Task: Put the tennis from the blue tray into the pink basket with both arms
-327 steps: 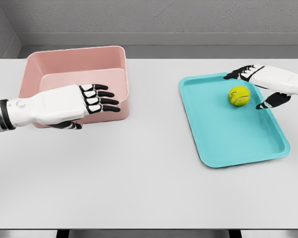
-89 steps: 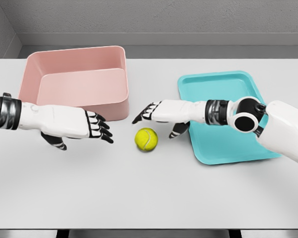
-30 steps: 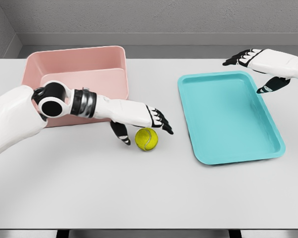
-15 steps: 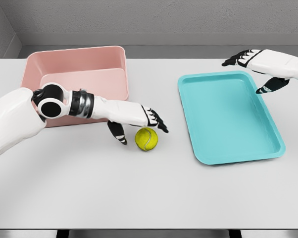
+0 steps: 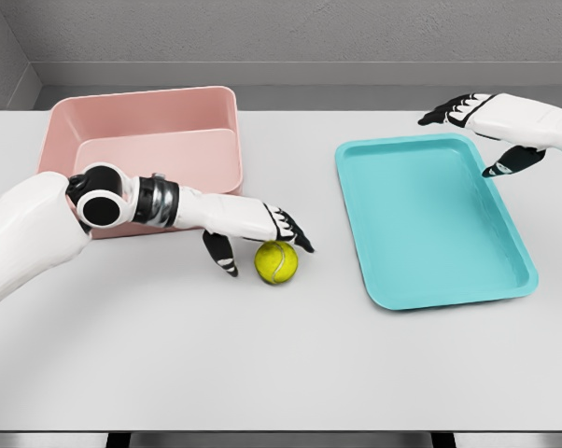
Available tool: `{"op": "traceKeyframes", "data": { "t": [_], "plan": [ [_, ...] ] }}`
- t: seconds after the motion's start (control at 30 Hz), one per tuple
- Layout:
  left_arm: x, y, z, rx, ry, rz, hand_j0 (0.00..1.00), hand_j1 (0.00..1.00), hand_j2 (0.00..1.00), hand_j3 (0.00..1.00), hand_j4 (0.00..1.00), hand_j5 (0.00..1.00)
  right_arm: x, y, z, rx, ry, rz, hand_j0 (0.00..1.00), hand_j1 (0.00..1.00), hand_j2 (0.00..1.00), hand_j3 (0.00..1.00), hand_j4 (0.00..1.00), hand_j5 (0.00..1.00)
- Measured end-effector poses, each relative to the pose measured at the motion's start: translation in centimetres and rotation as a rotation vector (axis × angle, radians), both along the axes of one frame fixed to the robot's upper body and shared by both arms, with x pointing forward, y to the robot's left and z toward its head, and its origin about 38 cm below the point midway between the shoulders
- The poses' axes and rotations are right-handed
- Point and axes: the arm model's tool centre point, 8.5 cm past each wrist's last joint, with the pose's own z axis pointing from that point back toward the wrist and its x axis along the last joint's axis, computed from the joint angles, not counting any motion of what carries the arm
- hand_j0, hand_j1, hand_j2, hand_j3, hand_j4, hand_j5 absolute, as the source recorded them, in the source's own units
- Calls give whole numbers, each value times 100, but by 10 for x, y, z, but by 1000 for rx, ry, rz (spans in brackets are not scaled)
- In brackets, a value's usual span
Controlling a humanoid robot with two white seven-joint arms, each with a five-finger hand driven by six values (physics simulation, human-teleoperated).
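1. Lying on the white surface [image 5: 281, 364], out of both containers, between the pink basket [image 5: 146, 154] and the blue tray [image 5: 430, 224]: the tennis ball [image 5: 276, 262], nearer the basket's front right corner than the tray's left rim.
2. Being round, showing no long axis and no pointing direction; only a pale seam curving across the yellow-green felt.
3. Reaching in from the picture's left, forearm stretching across in front of the basket's front wall: the left hand [image 5: 258, 229].
4. Arching over the ball with fingers [image 5: 295, 235] spread above its top right and thumb [image 5: 222, 254] hanging down just beside it on the left; not closing around the ball, and impossible to tell whether the fingertips are touching the felt.
5. Hovering at the far right, above the tray's far right corner: the right hand [image 5: 491, 131], fingers spread toward the left and thumb pointing down, holding nothing.
6. Sitting flat with its long side running away from the camera: the tray, nothing lying in it.
7. Standing upright at the surface's far left: the basket, its rim facing up, well apart from the tray.
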Motion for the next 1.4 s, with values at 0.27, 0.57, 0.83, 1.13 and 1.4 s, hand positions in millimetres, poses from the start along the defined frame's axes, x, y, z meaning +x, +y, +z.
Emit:
{"op": "traceKeyframes", "data": {
  "t": [0.27,0.57,0.83,1.13,1.4],
  "plan": [
    [0,0,-1,2,2,2,100,100,100,100,100,100,0,0,0,0,1,2,100,100,100,100,100,100],
    [3,-2,-4,2,10,11,100,100,100,100,100,100,0,0,0,-1,1,1,100,100,100,100,100,100],
    [1,-2,-10,0,24,13,86,86,86,86,86,86,0,-1,0,-1,1,-1,100,100,100,100,100,100],
    [0,-1,-11,-2,27,15,50,50,50,50,50,50,0,0,0,-1,1,0,100,100,100,100,100,100],
    [-1,2,-14,-5,40,23,45,45,45,45,45,45,0,0,0,-1,1,1,100,100,100,100,100,100]
  ]
}}
